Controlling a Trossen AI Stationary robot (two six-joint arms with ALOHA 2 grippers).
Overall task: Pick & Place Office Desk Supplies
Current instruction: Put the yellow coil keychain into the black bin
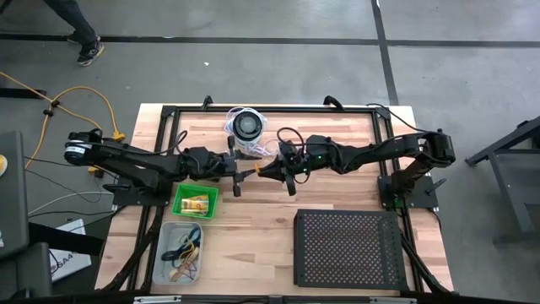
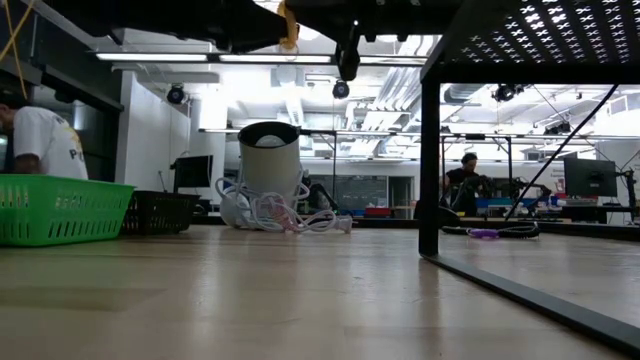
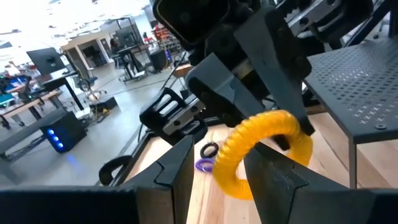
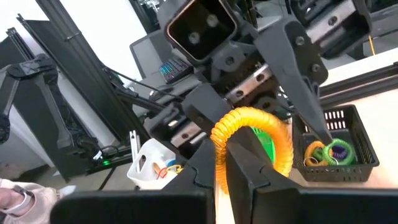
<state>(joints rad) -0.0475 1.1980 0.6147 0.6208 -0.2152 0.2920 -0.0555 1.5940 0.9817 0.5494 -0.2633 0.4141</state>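
Mid-surface, both my arms raised and meeting nose to nose. My right pincer [image 4: 239, 149] is clenched on a yellow coiled ring [image 4: 252, 134], held in the air. My left pincer [image 3: 217, 165] stands parted around the same ring's far side; from the wrist views I judge it a hand-over, with the left not yet biting.

To do it well: close the left fingers squarely on the coil's thickness, not through its hole, before the right lets go. The coil looks springy and may twist out if pinched off-centre. Release slowly; check it hangs steady.

Where it likely goes: the dark basket [image 4: 339, 152] seen from the right wrist, which holds more coiled rings.

Around: white cylinder with a black top and white cord [image 1: 246, 128] just behind the meeting point, near enough to snag a swing backward. Black perforated tray [image 1: 348, 248] stands well apart on the right. A small purple ring [image 3: 204, 165] lies on the surface below.
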